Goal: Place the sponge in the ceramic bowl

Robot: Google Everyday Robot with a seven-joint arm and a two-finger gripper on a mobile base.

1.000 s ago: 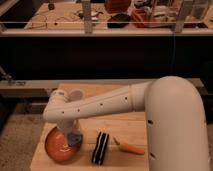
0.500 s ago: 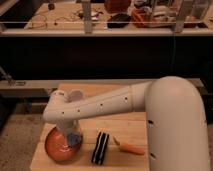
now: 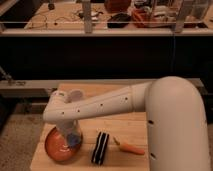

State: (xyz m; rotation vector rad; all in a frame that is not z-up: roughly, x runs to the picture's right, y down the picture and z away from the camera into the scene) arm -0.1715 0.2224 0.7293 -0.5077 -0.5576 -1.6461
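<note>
Warm and dim overall; strongest light falls from above on the far wooden bench (image 3: pixel 65 20) at the top; the band beneath it is almost black; white arm (image 3: pixel 165 115) bright on top, shaded underneath; gripper (image 3: pixel 72 135) sits in the arm's shadow, low over the ceramic bowl (image 3: pixel 54 149); faint pale sheen on the bowl's glossy inside; table (image 3: pixel 125 132) evenly lit, soft shadow beside the black block (image 3: pixel 101 148).

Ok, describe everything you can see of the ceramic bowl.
The ceramic bowl is round, shallow and glossy orange-red, with faint pale marks inside. It sits upright on the wooden table, near its front left corner. The gripper hangs over its right side with the blue sponge at its tip, hiding that part. The striped black block lies apart, to its right.
</note>
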